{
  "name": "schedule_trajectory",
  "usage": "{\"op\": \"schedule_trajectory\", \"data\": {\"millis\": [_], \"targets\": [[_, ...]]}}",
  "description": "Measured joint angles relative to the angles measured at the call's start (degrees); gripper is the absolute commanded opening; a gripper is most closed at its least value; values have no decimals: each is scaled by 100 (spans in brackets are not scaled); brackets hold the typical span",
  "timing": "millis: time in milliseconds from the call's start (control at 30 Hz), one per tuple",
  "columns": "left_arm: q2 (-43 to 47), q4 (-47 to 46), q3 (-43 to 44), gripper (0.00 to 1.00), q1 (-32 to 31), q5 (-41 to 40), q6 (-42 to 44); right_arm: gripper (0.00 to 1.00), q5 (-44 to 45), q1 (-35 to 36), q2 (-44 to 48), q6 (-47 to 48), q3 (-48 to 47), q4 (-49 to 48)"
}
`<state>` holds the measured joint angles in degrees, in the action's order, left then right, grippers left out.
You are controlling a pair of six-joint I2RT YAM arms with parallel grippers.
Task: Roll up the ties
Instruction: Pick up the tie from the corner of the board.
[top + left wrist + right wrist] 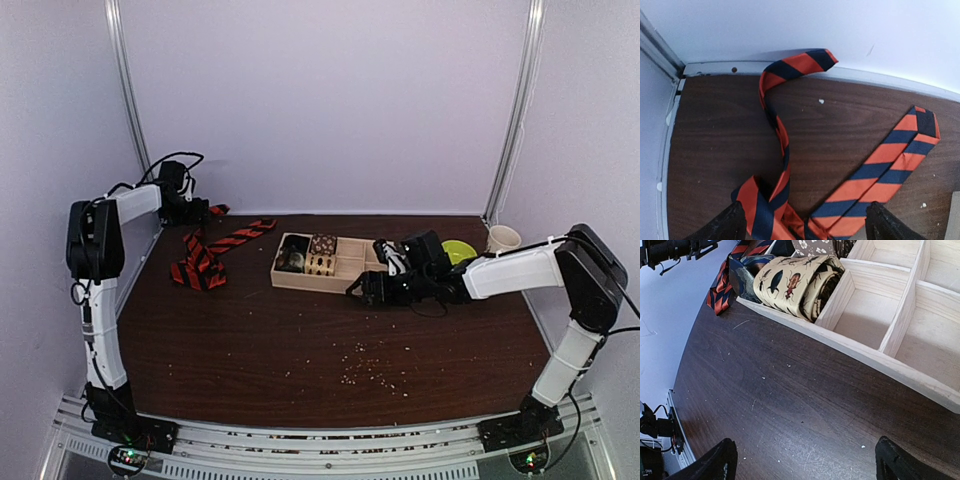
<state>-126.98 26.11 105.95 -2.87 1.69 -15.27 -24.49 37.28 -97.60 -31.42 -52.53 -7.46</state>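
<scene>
left gripper [807, 222] is hovering above the bunched striped tie [875, 170], jaws spread wide, clamping nothing; right gripper [807, 460] is hovering wide open, empty, near the wooden tray [870, 357].

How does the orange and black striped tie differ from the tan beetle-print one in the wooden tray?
The striped tie lies unrolled and loosely folded; the beetle-print tie is rolled up. The striped tie is outside the tray, left of it; the beetle-print tie sits in a tray compartment. The striped tie has bold diagonal bands, the beetle-print tie small insects on tan. Both are fabric.
</scene>
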Motion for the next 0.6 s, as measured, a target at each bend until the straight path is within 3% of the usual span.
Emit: {"op": "schedule_trajectory", "data": {"millis": [300, 467, 600], "targets": [[-2133, 1801, 3475, 76, 96, 151, 179, 96, 7, 0, 367, -2, 83, 140], [-2282, 2378, 3508, 73, 297, 487, -15, 96, 7, 0, 538, -9, 83, 142], [-2284, 2658, 3464, 53, 415, 667, -105, 95, 4, 0, 540, -42, 83, 144]]}}
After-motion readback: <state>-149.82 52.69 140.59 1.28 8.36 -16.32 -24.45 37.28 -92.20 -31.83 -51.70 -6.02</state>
